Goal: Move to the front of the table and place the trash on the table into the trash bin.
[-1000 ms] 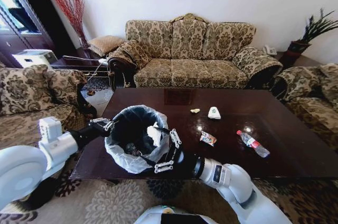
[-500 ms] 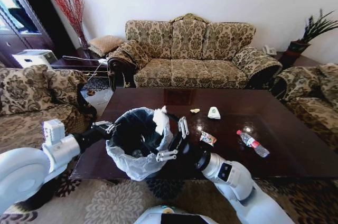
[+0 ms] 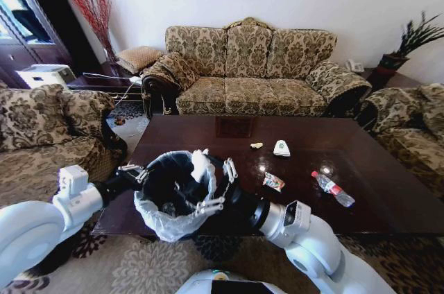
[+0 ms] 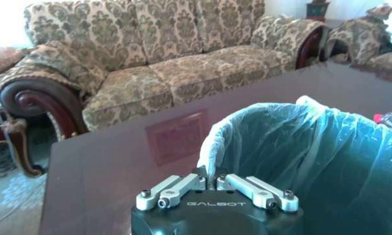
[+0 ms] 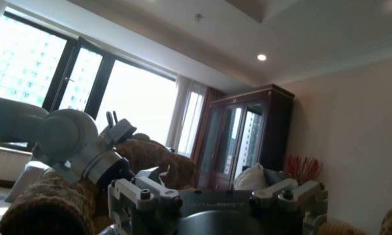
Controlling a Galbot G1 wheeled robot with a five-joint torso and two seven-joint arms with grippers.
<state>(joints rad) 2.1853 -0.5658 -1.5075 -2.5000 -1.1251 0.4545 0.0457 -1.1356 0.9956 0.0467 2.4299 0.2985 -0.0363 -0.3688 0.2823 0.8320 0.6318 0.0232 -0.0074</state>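
Trash still dots the tabletop (image 3: 388, 190) beyond our right fingers (image 3: 212, 184): a wrapper (image 3: 273, 182), red-capped bottle (image 3: 332, 188), white packet (image 3: 281, 148) and a small scrap (image 3: 256, 145). Our left fingers (image 4: 215, 183) pinch the trash bin (image 3: 171, 190) liner at its rim. Our right fingers, spread wide, hover over the bin beside a white crumpled piece (image 3: 201, 166). We judge most pieces are still to bin.
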